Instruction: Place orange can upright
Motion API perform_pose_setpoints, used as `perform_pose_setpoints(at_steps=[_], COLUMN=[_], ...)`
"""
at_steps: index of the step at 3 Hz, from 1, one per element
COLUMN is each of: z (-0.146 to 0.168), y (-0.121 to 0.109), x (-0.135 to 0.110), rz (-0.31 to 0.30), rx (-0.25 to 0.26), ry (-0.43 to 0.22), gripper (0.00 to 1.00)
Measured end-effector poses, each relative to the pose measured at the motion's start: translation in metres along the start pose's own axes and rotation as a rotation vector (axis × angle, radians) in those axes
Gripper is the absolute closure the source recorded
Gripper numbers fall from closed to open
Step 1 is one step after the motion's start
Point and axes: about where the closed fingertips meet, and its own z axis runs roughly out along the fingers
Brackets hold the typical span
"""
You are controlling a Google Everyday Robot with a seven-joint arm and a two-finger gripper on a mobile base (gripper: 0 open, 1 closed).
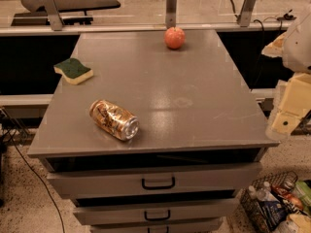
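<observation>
The orange can (pixel 113 119) lies on its side near the front left of the grey cabinet top (pixel 184 96). It is shiny orange-gold with pale patterning, and its silver end faces the front right. My gripper (pixel 285 122) is at the right edge of the view, a pale cream shape past the cabinet's right side and level with its front corner. It is far to the right of the can and touches nothing.
A round orange-red fruit (pixel 174 37) sits at the back centre. A green and yellow sponge (pixel 73 71) lies at the left edge. Drawers with black handles (pixel 158 183) are below. A wire basket of bottles (pixel 274 205) stands on the floor at lower right.
</observation>
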Motion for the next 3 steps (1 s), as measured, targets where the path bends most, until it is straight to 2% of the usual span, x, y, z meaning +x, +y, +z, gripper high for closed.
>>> perform_pose_setpoints(at_steps=[1,2,3], z=[0.0,0.005,0.035], y=[0.0,-0.002,-0.002], x=[0.0,-0.01,-0.061], rz=[0.0,-0.004,0.002], rx=[0.0,0.004,-0.025], ry=[0.0,-0.015,-0.086], gripper=[0.0,0.0,0.0])
